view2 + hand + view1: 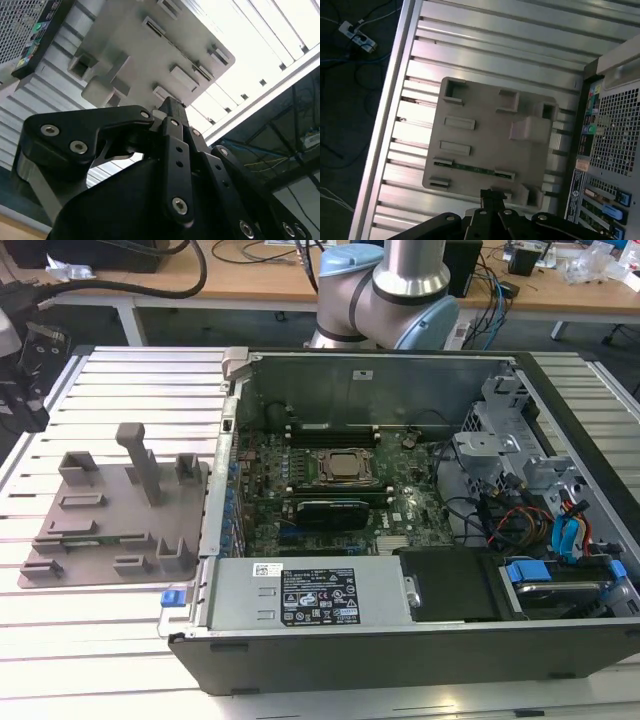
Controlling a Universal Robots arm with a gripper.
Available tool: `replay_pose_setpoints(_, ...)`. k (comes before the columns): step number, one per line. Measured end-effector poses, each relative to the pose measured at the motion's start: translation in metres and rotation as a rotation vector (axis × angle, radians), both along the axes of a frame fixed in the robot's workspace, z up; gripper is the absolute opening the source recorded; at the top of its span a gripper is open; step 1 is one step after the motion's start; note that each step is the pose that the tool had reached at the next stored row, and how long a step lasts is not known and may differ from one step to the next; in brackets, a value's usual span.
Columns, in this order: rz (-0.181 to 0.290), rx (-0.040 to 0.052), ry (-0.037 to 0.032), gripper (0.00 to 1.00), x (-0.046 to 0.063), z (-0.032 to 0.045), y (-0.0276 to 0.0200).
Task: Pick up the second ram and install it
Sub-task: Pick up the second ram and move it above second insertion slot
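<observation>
**Clenched pincer over the tray, RAM in its slot**

The pincer [492,196] is clenched, its tips pressed together with nothing between them. It hangs over one edge of the grey plastic tray [485,137]. Near the tips but apart from them, the second ram [470,167] sits in a long slot of the tray and shows as a thin green strip. The tray lies flat on the slatted aluminium surface [110,380]. Just beside the tray, on the exterior view's right, stands the open computer case [420,650]. Inside it are the motherboard [405,502] and its silver processor [345,468]. Past the case from the tray rises the arm's base [400,285].
</observation>
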State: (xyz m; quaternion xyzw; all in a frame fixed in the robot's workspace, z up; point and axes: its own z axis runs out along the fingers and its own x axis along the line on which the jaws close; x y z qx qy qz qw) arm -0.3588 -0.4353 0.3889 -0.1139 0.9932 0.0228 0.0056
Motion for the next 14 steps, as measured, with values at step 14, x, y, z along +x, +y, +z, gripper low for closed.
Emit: replay_pose_setpoints(14,0.302,0.0,0.0,0.1,0.0,0.0,0.0)
